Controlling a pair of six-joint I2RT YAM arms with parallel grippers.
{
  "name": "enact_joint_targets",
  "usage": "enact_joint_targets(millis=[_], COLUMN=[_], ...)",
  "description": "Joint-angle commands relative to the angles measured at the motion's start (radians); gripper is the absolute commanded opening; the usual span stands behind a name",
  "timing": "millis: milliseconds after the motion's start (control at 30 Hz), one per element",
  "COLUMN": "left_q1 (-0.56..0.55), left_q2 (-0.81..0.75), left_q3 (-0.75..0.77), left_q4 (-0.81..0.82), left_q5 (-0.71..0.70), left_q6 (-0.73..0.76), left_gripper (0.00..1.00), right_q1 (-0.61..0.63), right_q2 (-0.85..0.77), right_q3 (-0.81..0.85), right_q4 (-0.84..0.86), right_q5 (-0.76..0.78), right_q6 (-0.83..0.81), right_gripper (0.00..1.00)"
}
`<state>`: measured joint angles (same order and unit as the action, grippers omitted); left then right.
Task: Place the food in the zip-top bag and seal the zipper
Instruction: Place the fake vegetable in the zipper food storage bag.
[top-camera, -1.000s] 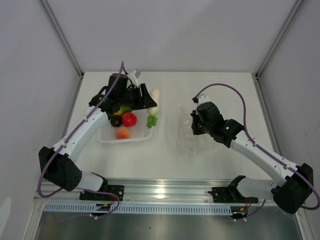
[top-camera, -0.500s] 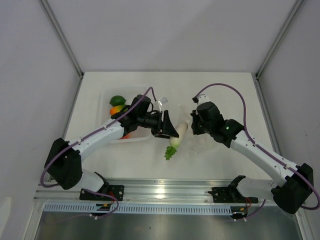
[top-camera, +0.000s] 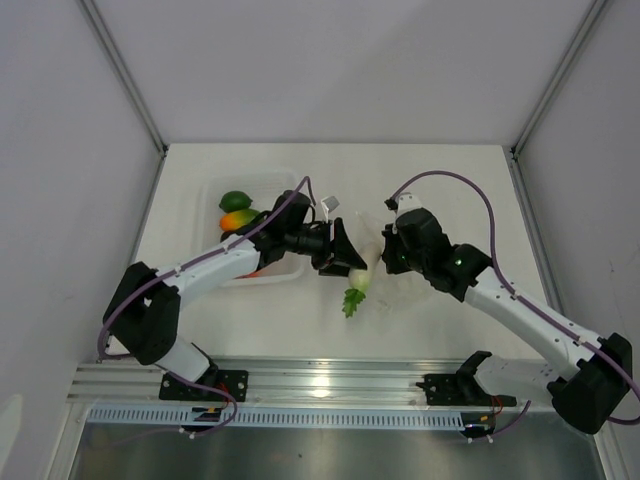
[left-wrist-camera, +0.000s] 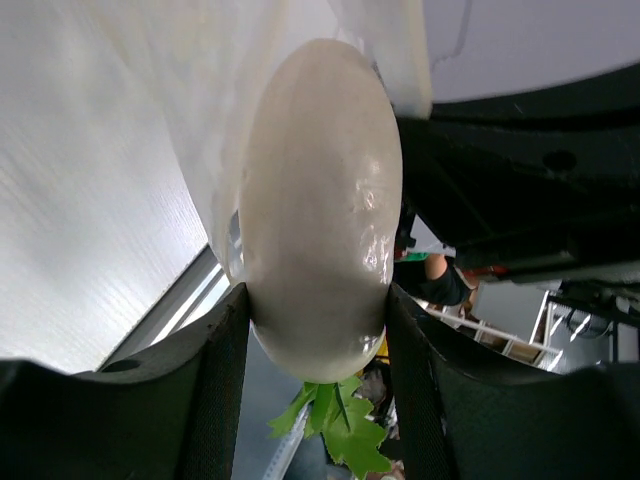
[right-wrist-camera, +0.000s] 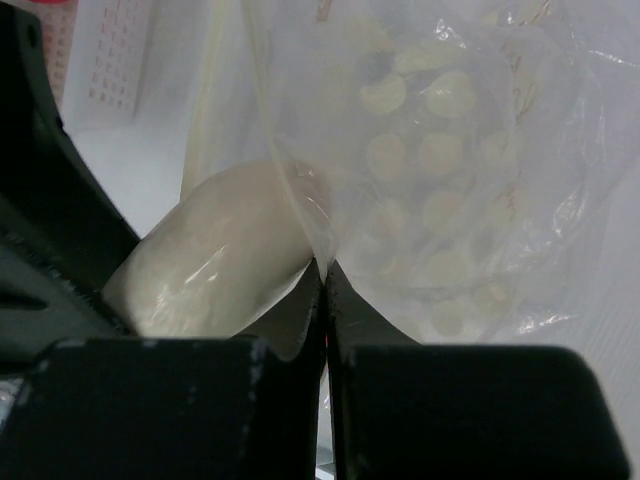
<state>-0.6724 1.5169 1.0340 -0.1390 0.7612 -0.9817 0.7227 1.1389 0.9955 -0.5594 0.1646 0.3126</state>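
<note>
Jaws of the left gripper (top-camera: 345, 258) stand part-way apart, clamped on the white toy radish with green leaves (top-camera: 357, 278). Those of the right gripper (top-camera: 388, 252) are pressed together on the tray-side edge of the crinkly transparent zip-top bag (top-camera: 405, 285). From above, the radish hangs between the white perforated plastic tray (top-camera: 285, 272) and the bag, just at the bag's edge. A green toy fruit (top-camera: 235, 199) and a yellow-red toy mango (top-camera: 238, 218) lie at the tray's far end.

On the left wrist camera, the radish (left-wrist-camera: 318, 200) touches both dark fingers (left-wrist-camera: 210, 400), and its rounded tip meets pale film. The body is smooth and tapered, so a push against resistance could squeeze it out of the grip.

On the right wrist camera, the shut right gripper (right-wrist-camera: 325, 300) pinches only a thin fold of bag (right-wrist-camera: 450, 150), with the radish (right-wrist-camera: 215, 265) right beside it. I cannot tell whether the tip is inside the mouth or under an outer layer. If outside, pushing would only shove the bag away or tear the fold free. Leaves left across the zipper would hinder sealing.
</note>
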Motion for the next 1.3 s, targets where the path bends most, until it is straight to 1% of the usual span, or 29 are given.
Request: enact_joint_targets(millis=[0,167,267,300,467,633,767,800,967,1167,1200,1233,1267], left_q1=[-0.006,-0.001,0.002,0.002,0.000,-0.006,-0.032,-0.038,-0.082,-0.095,-0.095,-0.096,-0.096], left_q2=[0.025,0.048,0.040,0.034,-0.007,-0.001,-0.006,-0.007,-0.004,-0.003,-0.003,-0.004,-0.006], left_q3=[0.023,0.024,0.012,-0.008,-0.072,-0.077,-0.078,-0.078,-0.042,-0.061,-0.064,-0.068,-0.069], left_q4=[0.062,0.059,0.088,0.114,0.239,0.259,0.274,0.276,0.240,0.230,0.233,0.236,0.245], left_q5=[-0.055,-0.129,-0.187,-0.225,-0.318,-0.370,-0.414,-0.427,-0.482,-0.494,-0.493,-0.491,-0.488], left_q6=[-0.077,-0.110,-0.140,-0.150,-0.175,-0.173,-0.172,-0.172,-0.134,-0.124,-0.123,-0.123,-0.118], left_gripper=[0.01,0.01,0.01,0.01,0.00,0.01,0.01,0.01,0.00,0.01,0.04,0.10,0.27], right_q1=[0.007,0.011,0.009,0.011,0.009,0.009,0.004,0.001,-0.014,-0.042,-0.048,-0.055,-0.060], right_q2=[-0.031,-0.045,-0.045,-0.044,-0.044,-0.038,-0.025,-0.021,-0.002,-0.008,-0.011,-0.013,-0.014], right_q3=[0.000,0.000,-0.004,-0.005,-0.001,0.002,0.005,0.006,0.014,0.023,0.022,0.020,0.015], right_q4=[0.036,0.033,0.035,0.033,0.035,0.041,0.046,0.046,0.056,0.055,0.053,0.052,0.053], right_q5=[-0.028,-0.054,-0.065,-0.069,-0.094,-0.137,-0.152,-0.177,-0.218,-0.246,-0.250,-0.254,-0.255], right_q6=[0.013,0.031,0.037,0.042,0.059,0.082,0.105,0.112,0.158,0.178,0.178,0.178,0.178], right_gripper=[0.00,0.00,0.00,0.00,0.00,0.00,0.00,0.00,0.00,0.00,0.00,0.00,0.00])
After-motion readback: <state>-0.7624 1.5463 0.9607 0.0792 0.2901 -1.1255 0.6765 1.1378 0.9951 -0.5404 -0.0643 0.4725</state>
